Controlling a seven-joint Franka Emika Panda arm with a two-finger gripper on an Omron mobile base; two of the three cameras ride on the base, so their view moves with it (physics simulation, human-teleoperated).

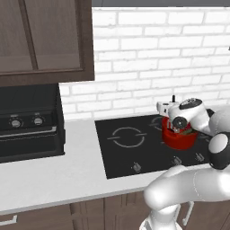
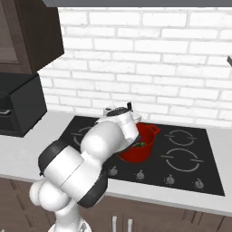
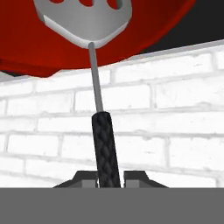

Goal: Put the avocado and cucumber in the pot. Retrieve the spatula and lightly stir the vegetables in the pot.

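Spatula (image 3: pixel 97 65) sits clamped between my claw (image 3: pixel 109 177) fingers by its black handle, at the bottom centre of the hand view, its slotted grey head against the red pot (image 3: pixel 35 48) at the top. The pot (image 2: pixel 140 147) stands on the black cooktop (image 2: pixel 199 174), mid-frame.

The arm bends forward with the wrist turned down at the pot's (image 1: pixel 179 138) near rim. The gripper (image 3: pixel 109 177) clamps the spatula's (image 3: pixel 104 144) black handle between both fingertips (image 3: pixel 87 178), low on the grip, the slotted head pointing away from the hand.
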